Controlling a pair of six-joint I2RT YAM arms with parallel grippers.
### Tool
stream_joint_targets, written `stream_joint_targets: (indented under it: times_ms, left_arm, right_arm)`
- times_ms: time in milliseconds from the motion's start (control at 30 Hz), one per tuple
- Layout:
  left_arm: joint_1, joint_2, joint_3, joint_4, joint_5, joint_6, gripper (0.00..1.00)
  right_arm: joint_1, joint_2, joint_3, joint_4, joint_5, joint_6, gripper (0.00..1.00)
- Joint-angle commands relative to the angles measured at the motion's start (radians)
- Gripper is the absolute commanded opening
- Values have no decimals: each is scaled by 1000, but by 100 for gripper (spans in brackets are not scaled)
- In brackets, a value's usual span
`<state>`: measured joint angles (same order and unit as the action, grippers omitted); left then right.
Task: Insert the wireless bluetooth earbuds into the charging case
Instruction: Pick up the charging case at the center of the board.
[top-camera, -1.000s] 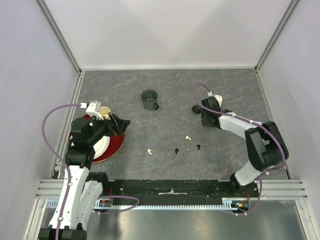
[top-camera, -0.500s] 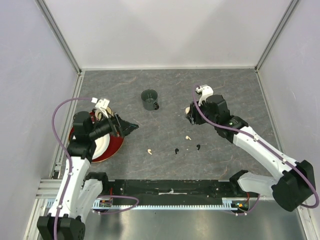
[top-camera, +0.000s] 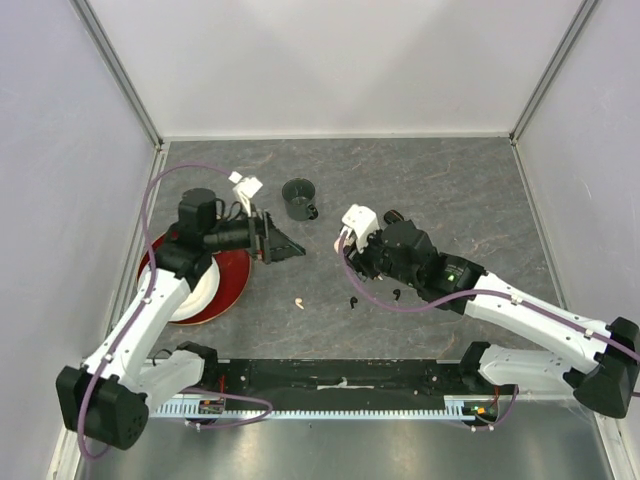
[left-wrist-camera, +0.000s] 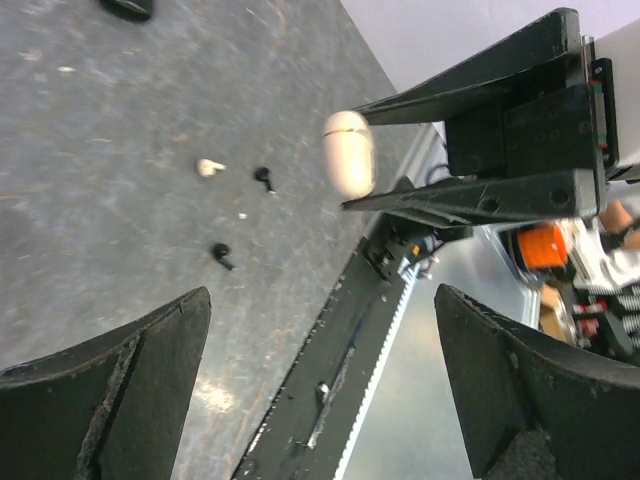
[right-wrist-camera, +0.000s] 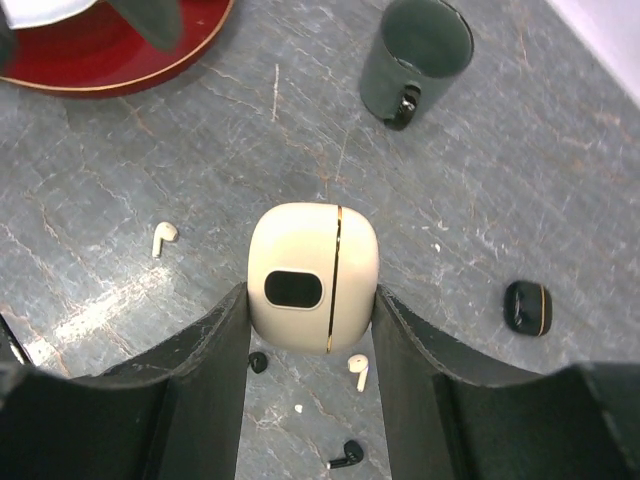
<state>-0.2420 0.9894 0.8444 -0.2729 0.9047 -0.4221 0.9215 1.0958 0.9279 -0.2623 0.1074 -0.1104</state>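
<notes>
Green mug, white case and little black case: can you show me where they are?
green mug (right-wrist-camera: 382, 80), right wrist view, its outer wall.
white case (right-wrist-camera: 313, 270), right wrist view, middle of its front.
black case (right-wrist-camera: 527, 306), right wrist view, its middle.

Mug (top-camera: 299, 199) at the back of the surface (top-camera: 450, 180), plate (top-camera: 232, 280) left, earbuds (top-camera: 299, 301) scattered nearer the front, charging case (right-wrist-camera: 313, 277) in right gripper (right-wrist-camera: 311, 300) above them.

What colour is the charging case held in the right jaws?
The charging case is cream-white with a thin gold seam, clearest in the right wrist view.
</notes>
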Motion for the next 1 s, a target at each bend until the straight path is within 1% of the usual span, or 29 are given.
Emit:
stream_joint_targets:
  times_ms: [0,67,167,400,567,767,867,900,967]
  left_arm:
    - [-150,60,90,-32,-85,-9,100]
    - [-190,83,93,-31,-99,-12,100]
    - [-221,104,94,-9,-108,-21,98]
    - [-229,112,96,18,-153,-24,97]
    - [-235,117,99,63,-153,-67,96]
    - [-247,117,97,89,-138,-83,94]
    - [-255,118,90,95,-115,-92,90]
    - [-258,118,81,109,-110,-101,87]
    - [-264,117,65,124,-99,-109,84]
  right_arm:
    - [69,-40,5,80,64,-144,0]
    - [92,-47,-3,103,60,-163,0]
    - [108,-53,-8,110,45,-172,0]
    - [137,-66,-18,115,-5,-187,0]
    - [152,-65,-14,112,-6,-183,0]
    - [155,-51,-9,117,-5,-161,0]
    - [160,-51,-12,124,-5,-147,0]
    - [162,-51,-14,132,-5,-147,0]
    - [162,-56,-21,139,-5,-146,0]
